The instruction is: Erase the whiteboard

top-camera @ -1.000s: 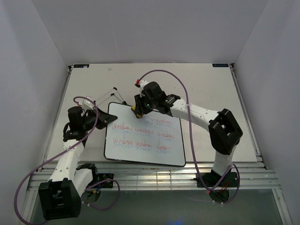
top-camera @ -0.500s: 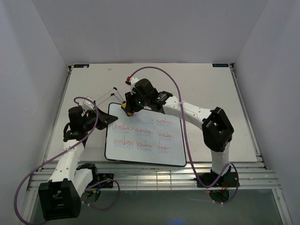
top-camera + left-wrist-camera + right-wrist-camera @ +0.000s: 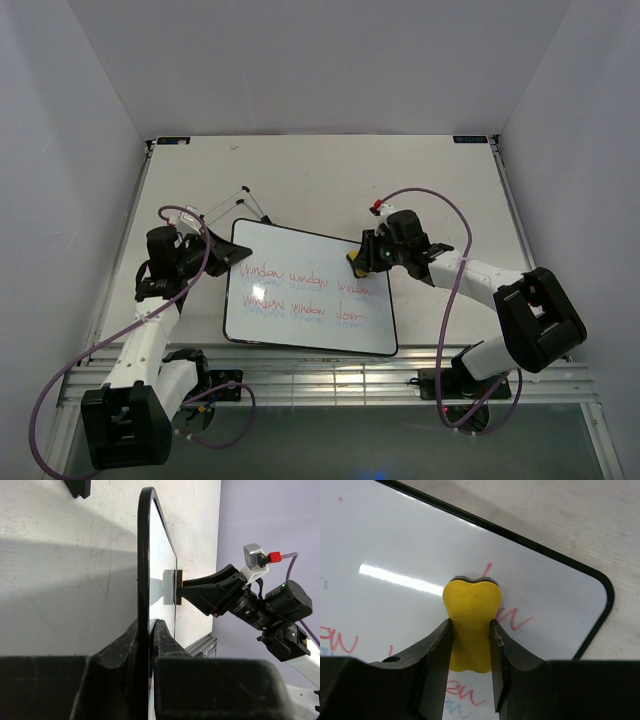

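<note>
At the far-right part of the whiteboard [image 3: 300, 240] the right tool [image 3: 362, 264] now presses the yellow eraser [image 3: 356, 266], pinched narrow between its fingers, flat to the glossy face. A moment ago it sat at the far-left corner, so it has swept across the far edge. The topmost writing is gone, bar a few red strokes by the eraser [image 3: 471, 615] in the right wrist view. Two red rows remain, so the task looks about a third done. Left tool [image 3: 222, 255] is clamped shut on the board's left edge, steadying it. Board lies mid-worktop [image 3: 450, 190], left of centre, long axis left-right and turned slightly clockwise, right end nearer the bases. Text reads upright from the near side.
</note>
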